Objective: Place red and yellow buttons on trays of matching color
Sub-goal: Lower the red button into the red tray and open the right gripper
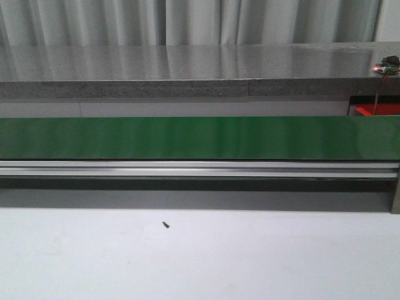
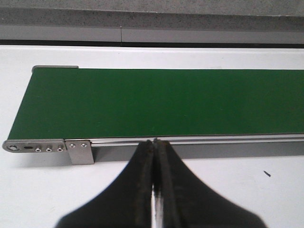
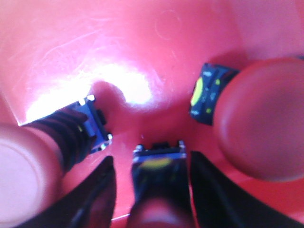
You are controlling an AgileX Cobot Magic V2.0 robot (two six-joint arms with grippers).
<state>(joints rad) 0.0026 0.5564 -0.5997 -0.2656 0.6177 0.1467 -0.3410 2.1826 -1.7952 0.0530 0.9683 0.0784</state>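
The largest thing in the front view is the green conveyor belt (image 1: 200, 137), which runs across the whole width of the white table (image 1: 200, 256); behind it stands a long grey counter (image 1: 187, 72). The belt carries no button in the part that is visible, and neither arm shows in this view. At the far right, behind the belt's end, a piece of something red (image 1: 375, 110) looks out — perhaps the red tray, but too little of it shows to be sure.

The left wrist view looks along the same belt from its near edge. The left gripper (image 2: 155, 142) hangs just before the aluminium rail (image 2: 199, 139), and its two dark fingers are pressed together with nothing between them. I judge that it waits there because no yellow button is on the belt for it.

The right wrist view is filled by the glossy floor of the red tray (image 3: 118, 52), very close. Two red buttons already lie there on their sides: one (image 3: 256, 118) with its dark base turned toward the middle, another (image 3: 28, 166) at the opposite edge. Between the fingers of the right gripper (image 3: 154, 190) stands a third red button (image 3: 159, 185). The jaws are parted on each side of it — blur prevents telling if they touch it. It seems the button is being set down here, since its colour matches.

A small dark screw (image 1: 165, 224) lies alone on the table.
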